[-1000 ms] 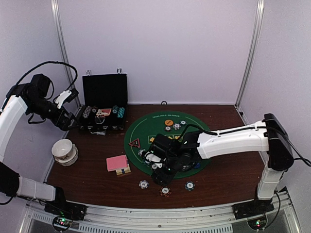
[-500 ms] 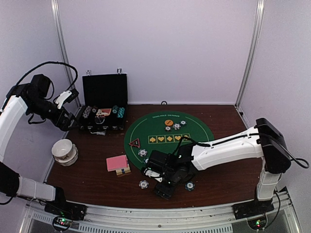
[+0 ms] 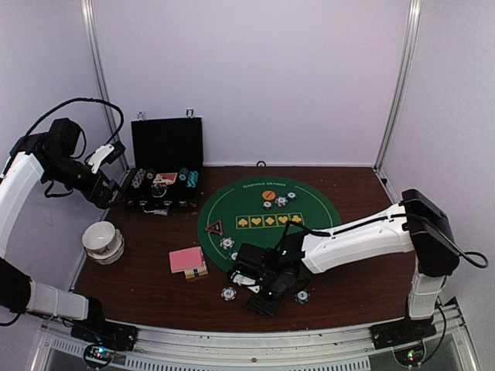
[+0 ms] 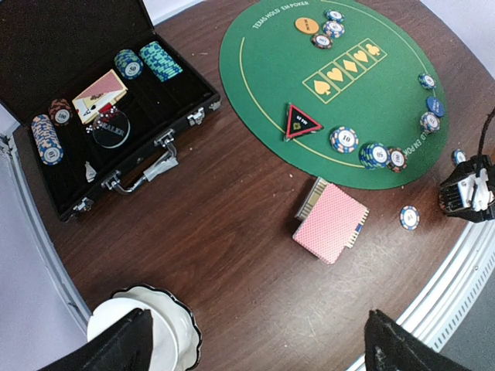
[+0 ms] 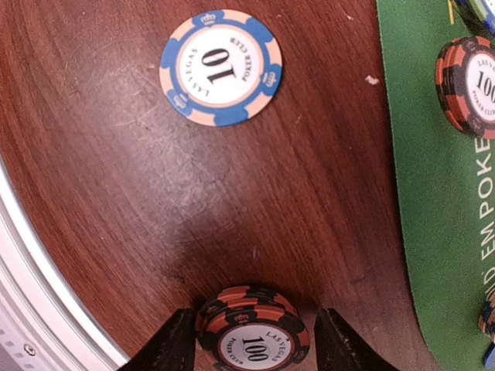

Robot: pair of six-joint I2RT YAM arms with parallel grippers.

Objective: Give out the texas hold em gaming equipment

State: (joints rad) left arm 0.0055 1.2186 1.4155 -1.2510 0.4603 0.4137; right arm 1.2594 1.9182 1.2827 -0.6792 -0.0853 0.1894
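My right gripper (image 3: pixel 263 300) is low over the table in front of the green mat (image 3: pixel 317 202). It is open, its fingers (image 5: pixel 174 344) close on either side of a small stack of red-and-black 100 chips (image 5: pixel 253 331) that rests on the wood. A blue 10 chip (image 5: pixel 220 67) (image 3: pixel 229 294) lies just left of it and another chip (image 3: pixel 302 295) lies to the right. Pink-backed cards (image 4: pixel 330 223) (image 3: pixel 186 260) lie left of the mat. The triangle marker (image 4: pixel 303 121), orange button (image 4: pixel 306 25) and several chips (image 4: pixel 377 154) sit on the mat. My left gripper (image 4: pixel 259 348) hangs open and high, holding nothing.
The black chip case (image 3: pixel 164 185) stands open at the back left with chips and cards inside. A white bowl (image 3: pixel 103 230) (image 4: pixel 182 328) sits near the left edge. The metal table rail (image 5: pixel 46 309) runs close to the right gripper.
My right gripper has moved off the mat toward the near table edge and come down around the red chip stack. The left arm has stayed still.
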